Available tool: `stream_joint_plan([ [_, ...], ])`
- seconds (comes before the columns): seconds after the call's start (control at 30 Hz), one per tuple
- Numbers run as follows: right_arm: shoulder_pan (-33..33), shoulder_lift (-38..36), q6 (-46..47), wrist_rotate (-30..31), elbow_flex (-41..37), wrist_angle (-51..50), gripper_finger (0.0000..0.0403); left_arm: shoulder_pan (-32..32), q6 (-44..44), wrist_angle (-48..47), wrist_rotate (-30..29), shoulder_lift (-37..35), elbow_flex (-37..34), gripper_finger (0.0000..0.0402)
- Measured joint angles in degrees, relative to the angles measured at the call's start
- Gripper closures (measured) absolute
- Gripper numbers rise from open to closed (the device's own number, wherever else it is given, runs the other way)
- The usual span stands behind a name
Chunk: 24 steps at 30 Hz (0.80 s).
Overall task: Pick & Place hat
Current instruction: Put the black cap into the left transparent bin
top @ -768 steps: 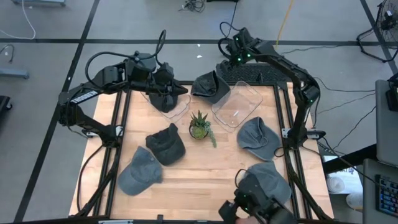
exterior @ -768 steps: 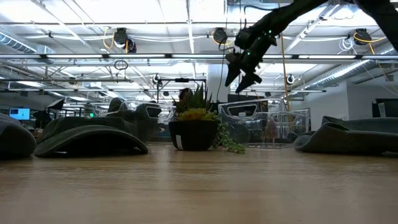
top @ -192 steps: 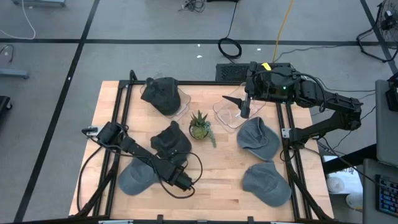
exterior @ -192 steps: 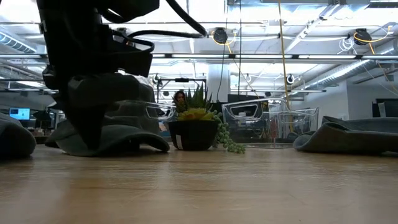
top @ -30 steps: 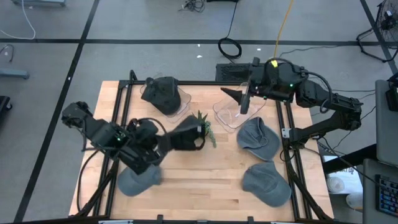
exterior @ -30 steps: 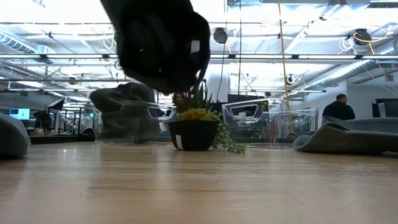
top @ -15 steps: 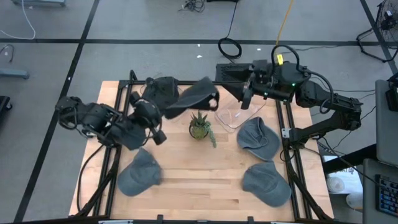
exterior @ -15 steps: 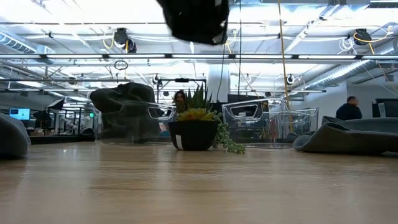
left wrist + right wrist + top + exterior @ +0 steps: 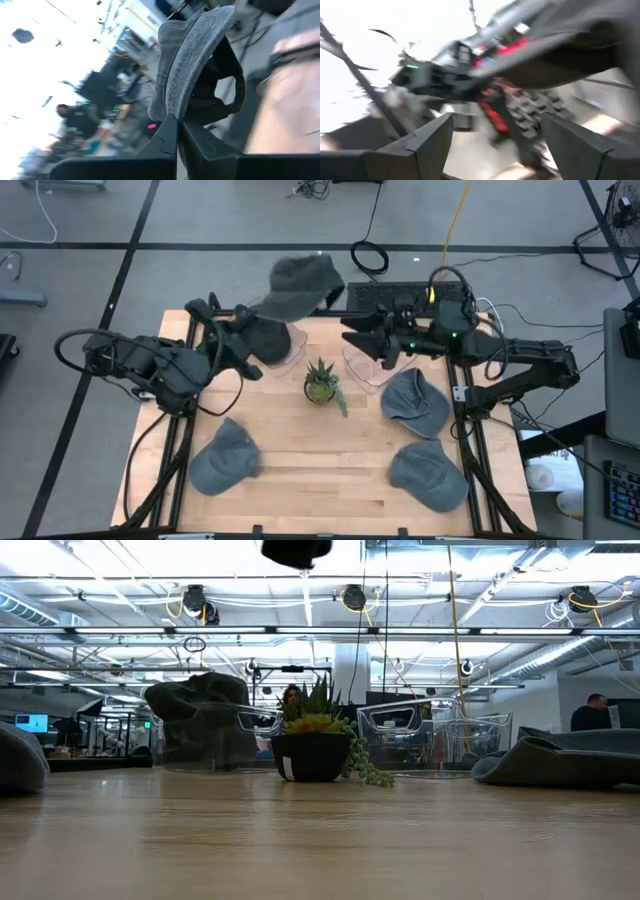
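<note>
My left gripper (image 9: 268, 306) is raised high over the table's far left part and is shut on a grey cap (image 9: 296, 284), which also shows in the left wrist view (image 9: 192, 65). A dark shape (image 9: 297, 550) at the top of the low view is this load. Below it, a clear bin (image 9: 290, 352) holds a dark cap (image 9: 262, 338). My right gripper (image 9: 366, 342) is open and empty over a second clear bin (image 9: 385, 368) at the far right; its fingers point toward the table's left. My left gripper pinches the cap's brim (image 9: 176, 107) at its edge between the two fingers (image 9: 167, 135). The cap stands out beyond the fingertips with its crown away from the gripper. It is lifted clear, high above the table.
A small potted plant (image 9: 321, 384) stands at the table's middle. Three more grey caps lie on the table: near left (image 9: 224, 456), right (image 9: 414, 401) and near right (image 9: 430, 476). Black frame rails run along the left and right edges.
My left gripper has carried the grey cap from beside the plant toward the far edge and sharply up, so the cap now hangs high above the left bin. My right gripper has moved well up and toward the table's near side over its bin.
</note>
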Motion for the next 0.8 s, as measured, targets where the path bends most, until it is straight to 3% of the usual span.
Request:
stream_joint_plan([
  [0.17,0.84,-0.09,5.44,0.72,-7.85,17.05,0.0110,0.03,12.68,0.48,-4.87,0.04,0.00,0.0396],
  [0.37,0.83,0.60,14.11,7.33,-15.20,26.55,0.0107,0.03,22.14,0.48,-7.02,0.09,0.00,0.0396],
  [0.8,1.16,10.15,19.43,8.46,-16.56,45.72,0.0114,0.68,29.44,0.75,-4.82,3.76,-0.02,0.0396],
])
